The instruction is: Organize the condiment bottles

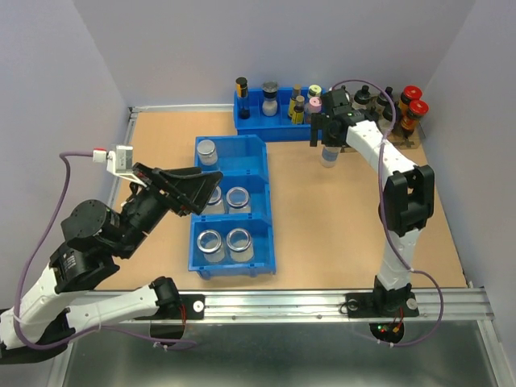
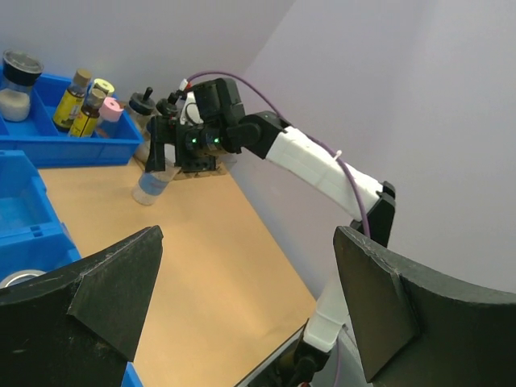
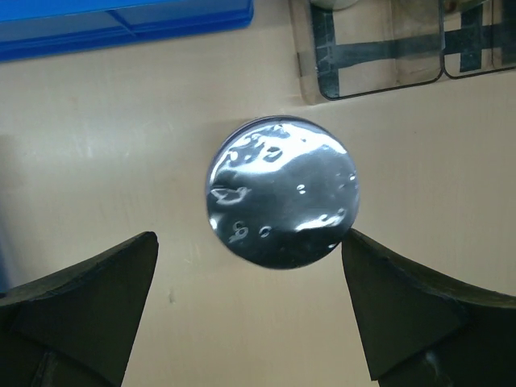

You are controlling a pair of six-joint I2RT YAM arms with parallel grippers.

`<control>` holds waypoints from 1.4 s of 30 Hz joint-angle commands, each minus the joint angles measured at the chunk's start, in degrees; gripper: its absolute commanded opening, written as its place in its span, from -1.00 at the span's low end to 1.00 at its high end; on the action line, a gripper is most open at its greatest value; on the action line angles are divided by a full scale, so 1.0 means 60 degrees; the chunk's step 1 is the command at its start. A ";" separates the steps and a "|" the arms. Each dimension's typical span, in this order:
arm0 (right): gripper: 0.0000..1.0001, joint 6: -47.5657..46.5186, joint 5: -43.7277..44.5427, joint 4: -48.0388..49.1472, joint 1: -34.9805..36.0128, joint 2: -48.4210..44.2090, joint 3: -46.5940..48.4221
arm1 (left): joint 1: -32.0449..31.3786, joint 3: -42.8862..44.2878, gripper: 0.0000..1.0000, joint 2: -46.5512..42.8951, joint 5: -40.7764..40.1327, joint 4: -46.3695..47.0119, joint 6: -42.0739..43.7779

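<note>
Five clear glass jars with silvery rims stand in the blue three-part bin: one with a pale lid in the far part, two in the middle part, two in the near part. My left gripper is open and empty over the middle part, partly hiding a jar; its wrist view looks across the table. A sixth jar, foil-topped, stands on the table in front of the back tray. My right gripper is open above it, fingers on either side. The left wrist view also shows this jar.
A blue tray at the back holds small coloured spice bottles. A clear rack at the back right holds black- and red-capped bottles. Grey walls close off the back and both sides. A metal rail runs along the near edge.
</note>
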 commanded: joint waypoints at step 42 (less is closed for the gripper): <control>-0.99 -0.0414 -0.1752 0.1545 0.3356 -0.0189 0.2326 | 0.0010 -0.0205 0.97 -0.0793 -0.0189 0.0369 0.0022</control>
